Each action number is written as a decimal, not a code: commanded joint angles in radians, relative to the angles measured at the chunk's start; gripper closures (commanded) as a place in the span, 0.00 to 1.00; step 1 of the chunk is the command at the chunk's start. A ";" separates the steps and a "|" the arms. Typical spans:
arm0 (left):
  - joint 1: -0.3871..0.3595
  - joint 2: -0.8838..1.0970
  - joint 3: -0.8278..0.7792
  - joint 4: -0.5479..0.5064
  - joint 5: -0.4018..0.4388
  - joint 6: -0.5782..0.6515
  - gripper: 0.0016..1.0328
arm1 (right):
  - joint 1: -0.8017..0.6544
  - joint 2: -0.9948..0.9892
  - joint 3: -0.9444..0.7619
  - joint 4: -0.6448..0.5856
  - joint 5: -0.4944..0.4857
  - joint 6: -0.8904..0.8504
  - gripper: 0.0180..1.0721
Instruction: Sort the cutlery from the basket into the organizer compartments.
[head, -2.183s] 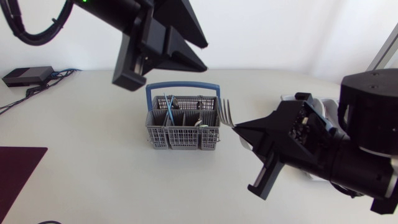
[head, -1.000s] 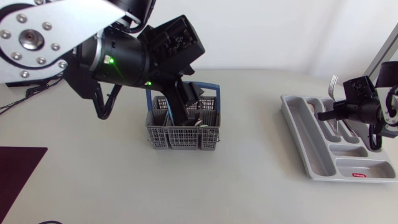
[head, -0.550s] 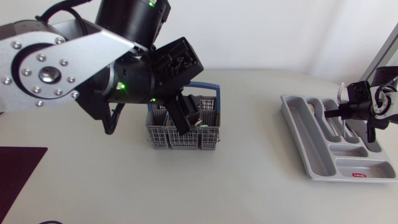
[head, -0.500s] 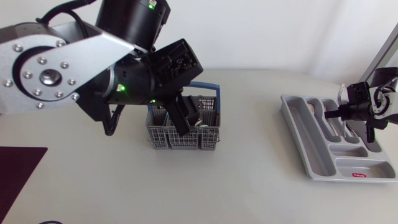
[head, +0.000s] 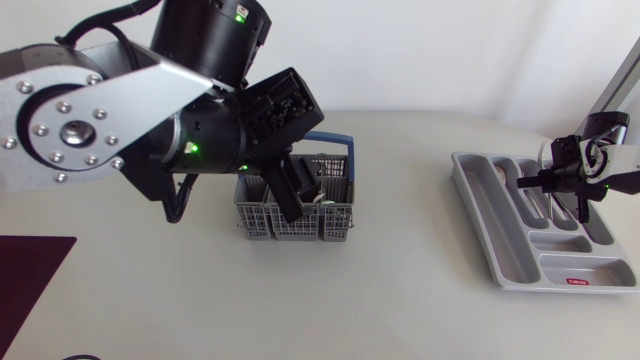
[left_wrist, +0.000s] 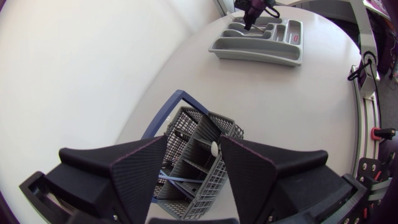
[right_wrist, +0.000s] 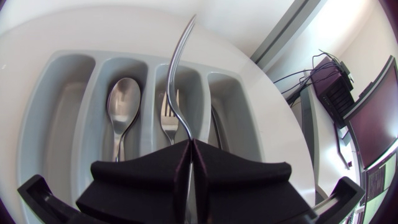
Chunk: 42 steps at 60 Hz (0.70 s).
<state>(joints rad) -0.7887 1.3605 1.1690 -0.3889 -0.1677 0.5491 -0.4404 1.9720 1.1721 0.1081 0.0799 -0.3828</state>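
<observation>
The grey cutlery basket (head: 300, 215) with a blue handle stands mid-table. My left gripper (head: 291, 190) hangs just above it, open, nothing between its fingers; in the left wrist view the basket (left_wrist: 202, 140) lies right under the gripper (left_wrist: 193, 168), holding a pale spoon end (left_wrist: 214, 148) and a blue-handled piece (left_wrist: 180, 179). At the right is the grey organizer (head: 500, 265). My right gripper (head: 562, 182) hovers over its long compartments, shut on a fork (right_wrist: 176, 68). Below it a spoon (right_wrist: 123, 99) lies in one compartment of the organizer (right_wrist: 56, 106) and fork tines (right_wrist: 166, 115) in the one beside it.
A dark red mat (head: 30, 275) lies at the front left corner. A black box with cables (head: 45, 122) sits at the back left. My bulky left arm (head: 110, 120) covers the table's left half behind the basket.
My right gripper has moved from near the basket down to the organizer with the fork. The left arm has shifted slightly and dropped closer to the basket, its fingers slightly wider open.
</observation>
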 joint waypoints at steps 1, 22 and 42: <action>-0.012 -0.021 -0.038 0.008 -0.013 -0.017 0.42 | -0.004 0.048 0.014 -0.024 0.008 0.039 0.90; -0.018 -0.026 -0.057 0.005 -0.023 -0.021 0.42 | 0.017 0.070 0.052 -0.061 -0.002 0.065 0.70; -0.023 -0.018 -0.095 0.012 -0.046 -0.040 0.42 | 0.017 -0.064 -0.028 -0.053 -0.034 0.068 0.44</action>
<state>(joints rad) -0.8055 1.3525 1.1027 -0.3862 -0.2008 0.5400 -0.4309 1.9869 1.1885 0.0559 0.0517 -0.3389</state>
